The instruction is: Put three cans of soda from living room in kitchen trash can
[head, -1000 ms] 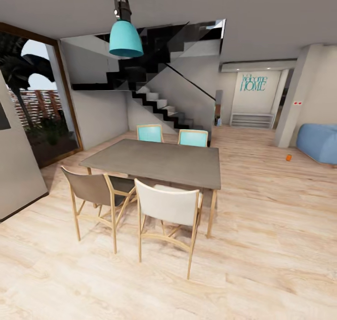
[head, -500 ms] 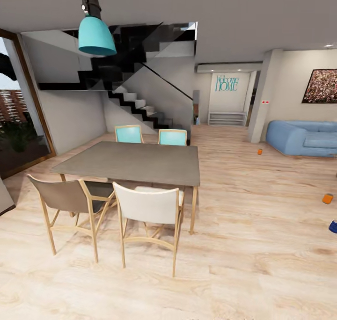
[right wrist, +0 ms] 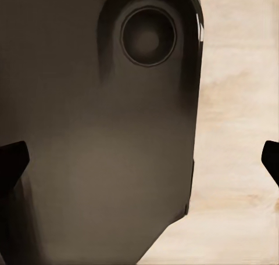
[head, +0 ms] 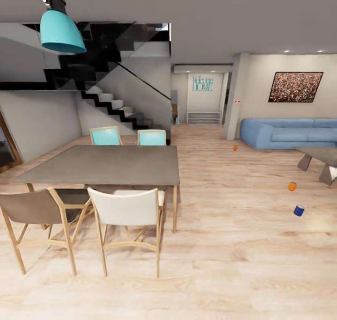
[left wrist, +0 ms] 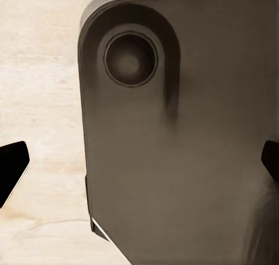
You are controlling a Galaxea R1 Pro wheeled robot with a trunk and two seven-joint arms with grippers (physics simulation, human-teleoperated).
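3 soda cans upright on floor, axes vert | L/R tool tips apart

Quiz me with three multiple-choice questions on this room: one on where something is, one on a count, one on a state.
1. Where are the orange cans?
A. on the sofa
B. on the stairs
C. on the floor

2. How many chairs stand at the table?
A. two
B. four
C. six

3. How are the chairs placed?
A. upright on their legs
B. tipped over
C. stacked in a pile

Answers:
1. C: both cans sit on the light wood boards, apart from each other.
2. B: two teal ones on the far side, a brown one and a white one on the near side.
3. A: each stands on its legs at the table's edge.
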